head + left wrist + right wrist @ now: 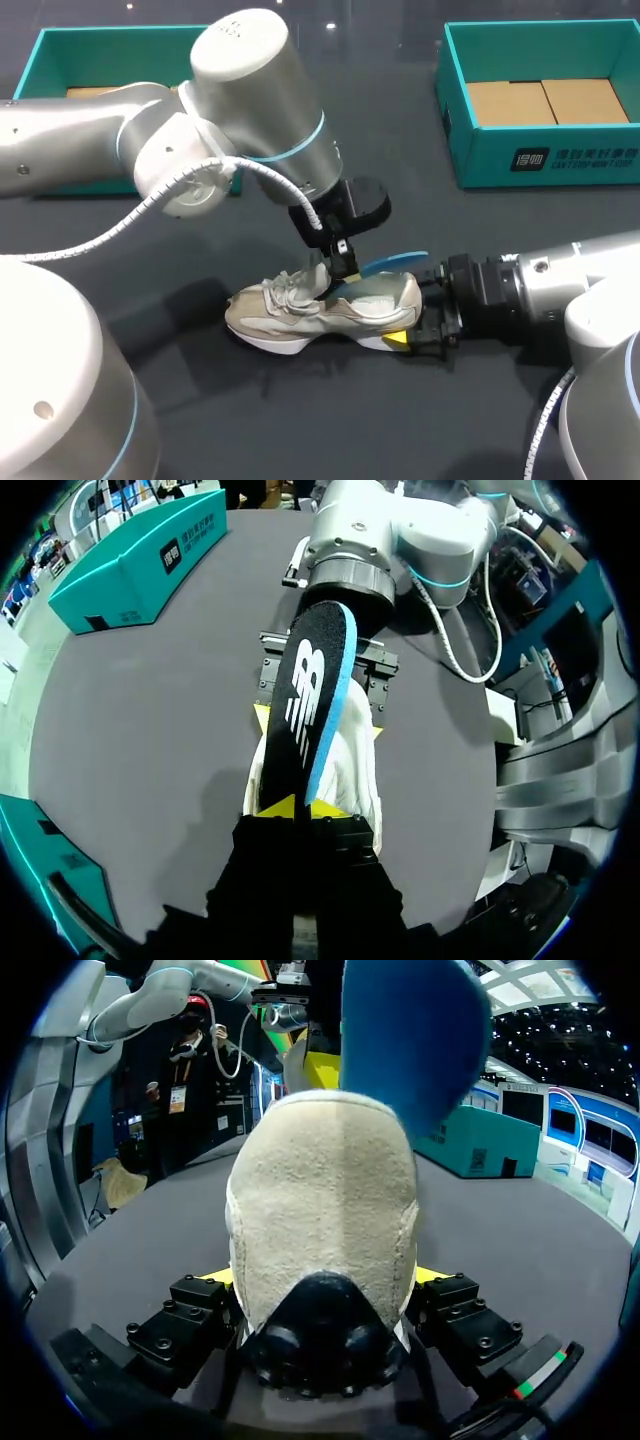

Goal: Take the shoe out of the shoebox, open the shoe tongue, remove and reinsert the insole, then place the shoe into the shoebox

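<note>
Dark grey table (300, 430) surface is given over to the work at its near middle. Two teal boxes are kept at the far edge, the right shoebox (545, 160) and the left shoebox (55, 45). Both are open and well apart from the shoe, presumably so that room is kept for the handling and the shoe can be put back afterwards. The beige shoe (300, 308) is laid on its sole outside either box, toe to the left and heel to the right. It is judged to be steadied at the heel so that it is not dragged along while the insole is worked. The insole (395, 263), black on one face and blue on the other, is held tilted, with its free end jutting up and out to the right over the heel. Whether it is being drawn out or fed back in cannot be told. The right gripper (415, 335) is closed around the heel, with a yellow tip pressed against each side of it. The left gripper (300, 805), set above the shoe's mouth, is pinched on the insole's near end, with a yellow tip seen on either side of it.
</note>
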Available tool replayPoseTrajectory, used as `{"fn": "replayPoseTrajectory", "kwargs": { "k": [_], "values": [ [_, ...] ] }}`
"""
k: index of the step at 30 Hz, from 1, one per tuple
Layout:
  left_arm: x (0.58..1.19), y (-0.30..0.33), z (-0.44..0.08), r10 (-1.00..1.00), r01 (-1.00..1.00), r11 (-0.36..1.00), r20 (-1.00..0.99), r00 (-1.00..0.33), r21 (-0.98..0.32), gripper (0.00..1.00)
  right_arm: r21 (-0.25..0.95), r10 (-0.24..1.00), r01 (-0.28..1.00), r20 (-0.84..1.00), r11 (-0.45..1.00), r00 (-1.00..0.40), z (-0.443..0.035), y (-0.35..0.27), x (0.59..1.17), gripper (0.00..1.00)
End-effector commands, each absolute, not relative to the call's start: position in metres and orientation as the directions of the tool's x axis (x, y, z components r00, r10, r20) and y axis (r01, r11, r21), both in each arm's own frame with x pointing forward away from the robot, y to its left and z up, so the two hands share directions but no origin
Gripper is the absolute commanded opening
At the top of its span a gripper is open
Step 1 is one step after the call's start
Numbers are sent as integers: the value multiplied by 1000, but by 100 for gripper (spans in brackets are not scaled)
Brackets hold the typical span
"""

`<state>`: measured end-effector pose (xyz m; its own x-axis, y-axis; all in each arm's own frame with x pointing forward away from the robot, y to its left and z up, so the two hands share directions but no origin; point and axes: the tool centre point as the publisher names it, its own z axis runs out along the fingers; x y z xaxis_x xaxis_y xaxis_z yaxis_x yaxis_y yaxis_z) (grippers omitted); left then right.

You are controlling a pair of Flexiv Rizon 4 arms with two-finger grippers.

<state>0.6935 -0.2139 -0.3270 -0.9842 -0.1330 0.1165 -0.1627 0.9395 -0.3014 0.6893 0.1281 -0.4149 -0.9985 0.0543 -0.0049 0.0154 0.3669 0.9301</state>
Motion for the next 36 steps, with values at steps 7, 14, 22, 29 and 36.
{"fn": "replayPoseTrajectory", "kwargs": {
  "k": [7, 14, 22, 29, 36],
  "values": [
    [681, -219, -326, -140, -149, 947, 51, -989, -286, 22, 928, 54, 17, -4, 372, -999, -417, 129, 689, 0],
    [672, -215, -317, -161, -145, 937, -27, -987, -317, 42, 928, 54, 17, -4, 372, -999, -417, 129, 689, 0],
    [663, -221, -308, -213, -162, 914, -102, -972, -372, 46, 928, 54, 17, -4, 372, -999, -417, 129, 689, 0],
    [661, -226, -304, -274, -192, 883, -137, -952, -429, 50, 928, 54, 17, -4, 372, -999, -417, 129, 689, 0],
    [664, -226, -307, -305, -203, 863, -157, -939, -463, 49, 928, 54, 17, -4, 372, -999, -417, 129, 689, 0]
  ]
}}
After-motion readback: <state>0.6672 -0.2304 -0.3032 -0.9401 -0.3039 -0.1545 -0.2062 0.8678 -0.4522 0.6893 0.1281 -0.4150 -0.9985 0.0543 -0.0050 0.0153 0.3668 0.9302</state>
